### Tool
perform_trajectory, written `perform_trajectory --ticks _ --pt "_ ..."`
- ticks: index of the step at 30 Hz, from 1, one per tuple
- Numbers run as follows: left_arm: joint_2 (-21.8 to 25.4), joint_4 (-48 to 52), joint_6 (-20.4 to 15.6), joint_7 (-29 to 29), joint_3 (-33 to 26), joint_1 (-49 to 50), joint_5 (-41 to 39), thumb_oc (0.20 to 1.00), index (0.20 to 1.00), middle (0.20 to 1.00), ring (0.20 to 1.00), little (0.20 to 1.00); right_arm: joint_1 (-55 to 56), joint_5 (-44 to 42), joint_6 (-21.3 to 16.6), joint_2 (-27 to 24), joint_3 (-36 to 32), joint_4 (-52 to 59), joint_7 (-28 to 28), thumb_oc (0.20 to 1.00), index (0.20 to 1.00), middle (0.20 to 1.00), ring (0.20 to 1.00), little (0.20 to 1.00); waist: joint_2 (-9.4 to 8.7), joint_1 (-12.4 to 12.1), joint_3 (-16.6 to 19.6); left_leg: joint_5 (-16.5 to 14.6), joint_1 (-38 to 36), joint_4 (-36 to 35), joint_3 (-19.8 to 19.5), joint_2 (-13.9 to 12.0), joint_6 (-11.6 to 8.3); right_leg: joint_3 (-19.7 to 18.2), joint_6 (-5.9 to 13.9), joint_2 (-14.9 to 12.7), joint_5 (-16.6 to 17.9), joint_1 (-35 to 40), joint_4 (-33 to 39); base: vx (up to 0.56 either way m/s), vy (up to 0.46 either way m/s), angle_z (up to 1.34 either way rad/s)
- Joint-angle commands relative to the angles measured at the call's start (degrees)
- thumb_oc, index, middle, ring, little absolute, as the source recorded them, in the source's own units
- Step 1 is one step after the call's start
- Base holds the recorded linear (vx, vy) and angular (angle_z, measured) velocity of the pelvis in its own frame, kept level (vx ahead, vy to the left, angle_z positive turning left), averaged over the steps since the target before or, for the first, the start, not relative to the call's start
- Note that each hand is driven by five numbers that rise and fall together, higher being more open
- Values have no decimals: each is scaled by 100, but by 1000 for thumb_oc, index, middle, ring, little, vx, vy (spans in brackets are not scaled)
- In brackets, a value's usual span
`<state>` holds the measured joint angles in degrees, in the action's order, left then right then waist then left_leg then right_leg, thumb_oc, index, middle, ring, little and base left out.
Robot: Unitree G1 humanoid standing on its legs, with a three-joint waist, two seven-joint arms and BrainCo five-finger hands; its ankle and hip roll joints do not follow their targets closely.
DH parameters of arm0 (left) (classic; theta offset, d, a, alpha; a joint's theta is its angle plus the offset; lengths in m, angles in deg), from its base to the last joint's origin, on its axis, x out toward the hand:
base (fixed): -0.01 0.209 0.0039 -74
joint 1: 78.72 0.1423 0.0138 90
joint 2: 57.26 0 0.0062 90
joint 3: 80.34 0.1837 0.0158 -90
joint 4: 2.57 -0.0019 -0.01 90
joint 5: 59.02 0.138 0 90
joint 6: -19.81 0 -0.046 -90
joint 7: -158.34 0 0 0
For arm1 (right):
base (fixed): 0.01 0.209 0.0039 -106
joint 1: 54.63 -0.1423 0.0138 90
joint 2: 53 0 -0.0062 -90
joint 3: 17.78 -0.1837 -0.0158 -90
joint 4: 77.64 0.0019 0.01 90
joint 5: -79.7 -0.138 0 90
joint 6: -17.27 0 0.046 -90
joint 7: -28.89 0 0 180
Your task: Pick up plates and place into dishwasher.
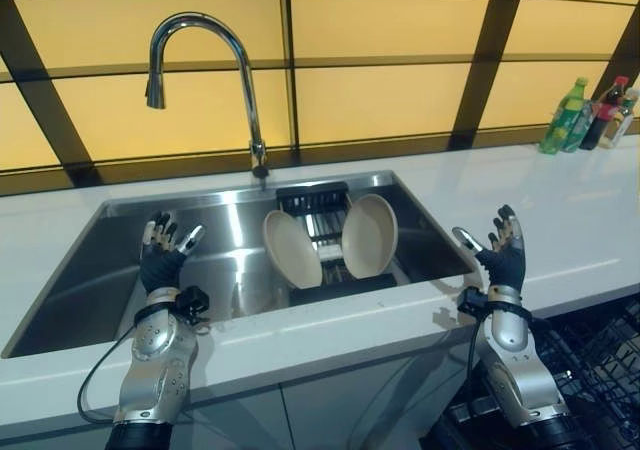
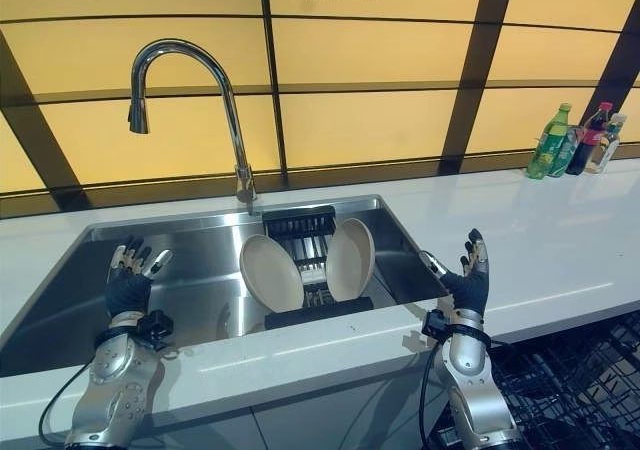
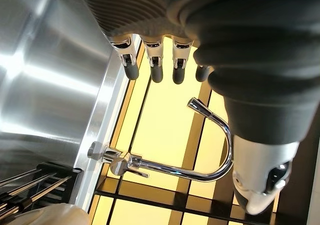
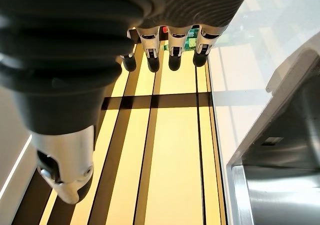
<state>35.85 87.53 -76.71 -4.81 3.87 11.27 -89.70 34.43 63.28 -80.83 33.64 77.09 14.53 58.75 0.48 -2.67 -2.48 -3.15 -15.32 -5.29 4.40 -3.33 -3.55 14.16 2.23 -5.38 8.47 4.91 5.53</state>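
Left hand: the left hand (image 1: 163, 260) is raised over the left part of the sink, fingers spread and straight, holding nothing. In my judgement this is a ready pose ahead of a reach, not a grasp.
Sink: the steel sink (image 1: 80, 270) is set into the white surface (image 1: 560, 210); its basin lies below and ahead of the left hand.
Faucet: the curved faucet (image 1: 200, 60) stands at the back rim, beyond the left hand and to its right, well clear of both hands.
Rack: a dark rack (image 1: 325, 232) sits in the sink between the two hands, its slots keeping the plates on edge.
Plates: two cream plates (image 1: 292, 250) lean upright in the rack, tilted apart from each other, right of the left hand and left of the right hand. Neither is touched. Standing on edge, the rims look open to a pinch.
Right hand: the right hand (image 1: 503, 252) is raised over the front edge of the surface, by the sink's right end, fingers spread, empty.
Dishwasher: a dark wire basket (image 1: 600, 355) shows below and right of the right hand, probably the dishwasher's rack, open for loading.
Bottles: several bottles (image 1: 590, 115) stand far beyond the right hand, against the wall.
Progress: no plate lifted yet.
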Motion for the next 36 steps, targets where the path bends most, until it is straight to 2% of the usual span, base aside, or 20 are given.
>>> perform_trajectory --ticks 1,13,17,19,21,23,26,28,29,32,35,36 --pt "352 126 -241 -177 7 -156 -95 1000 1000 1000 1000 1000 -335 -32 -188 -103 -317 247 -64 1000 1000 1000 1000 1000 71 -102 99 -16 376 154 190 -169 -8 42 387 -396 -678 364 -87 0 0 0" --pt "365 241 -404 -267 -80 -75 90 1000 1000 1000 1000 1000 -301 -45 -168 -151 -348 270 -254 1000 1000 1000 1000 1000 64 -94 82 26 471 286 162 -265 -94 -33 241 -191 -784 363 -87 2 -75 0" --pt "397 211 -390 -320 -76 -104 372 1000 1000 1000 1000 1000 -320 -96 -128 -248 -333 297 -350 1000 1000 1000 1000 1000 40 -102 36 7 641 611 129 -284 -169 -83 155 -118 -823 362 -103 -13 -103 -1" --pt "452 141 -369 -315 -93 -118 575 1000 1000 1000 1000 1000 -335 -109 -122 -311 -309 294 -397 1000 1000 1000 1000 1000 25 -113 -7 17 814 1023 90 -223 -201 -90 101 -97 -833 356 -114 -19 -100 -1" --pt "595 29 -424 -383 -143 -130 934 1000 1000 1000 1000 1000 -347 -150 -128 -412 -290 296 -407 1000 1000 1000 1000 1000 -6 -131 -69 45 1078 1644 18 -91 -208 -114 42 -90 -828 349 -115 -16 -92 0" --pt "786 -87 -485 -450 -192 -104 1086 1000 1000 1000 1000 1000 -385 -206 -141 -492 -261 262 -395 1000 1000 1000 1000 1000 5 -171 -126 78 1287 1977 -176 36 -187 -192 18 -77 -800 334 -117 15 -25 -2" --pt "1030 -241 -666 -446 -346 30 1489 1000 1000 1000 1000 1000 -523 -203 -98 -468 -100 161 -408 1000 1000 1000 1000 1000 99 -305 -116 157 1235 1413 -704 129 -69 -501 70 -33 -784 286 -105 72 58 -24" --pt "1267 -303 -768 -500 -476 58 1773 1000 1000 1000 1000 1000 -528 -166 -25 -466 -24 229 -398 1000 1000 1000 1000 1000 156 -332 -92 210 1139 1074 -878 90 -59 -668 99 -27 -818 262 -99 75 123 -43" --pt "1388 -319 -760 -488 -535 53 1965 1000 1000 1000 1000 1000 -507 -174 -24 -467 -20 230 -429 1000 1000 1000 1000 1000 158 -324 -83 129 1100 1039 -918 121 -42 -712 122 -50 -831 241 -113 70 147 -57" --pt "1830 -619 -902 -384 -548 -51 2594 1000 1000 1000 1000 1000 -372 -267 -41 -568 -109 283 -561 1000 1000 1000 1000 1000 184 -178 -42 33 971 847 -665 81 -71 -696 167 -101 -829 229 -117 44 146 -60" --pt "2437 -1075 -1129 93 -432 -162 3731 1000 1000 1000 1000 1000 -322 -356 -144 -731 -151 225 -688 1000 1000 1000 1000 1000 243 -61 -19 -21 898 730 -540 105 -75 -696 220 -157 -821 210 -131 60 179 -4" --pt "2729 -1218 -1082 228 -336 -214 4022 1000 1000 1000 1000 1000 -327 -433 -145 -825 -120 221 -675 1000 1000 1000 1000 1000 269 -15 -10 -43 880 708 -517 129 -62 -725 242 -177 -821 195 -142 73 171 -19"
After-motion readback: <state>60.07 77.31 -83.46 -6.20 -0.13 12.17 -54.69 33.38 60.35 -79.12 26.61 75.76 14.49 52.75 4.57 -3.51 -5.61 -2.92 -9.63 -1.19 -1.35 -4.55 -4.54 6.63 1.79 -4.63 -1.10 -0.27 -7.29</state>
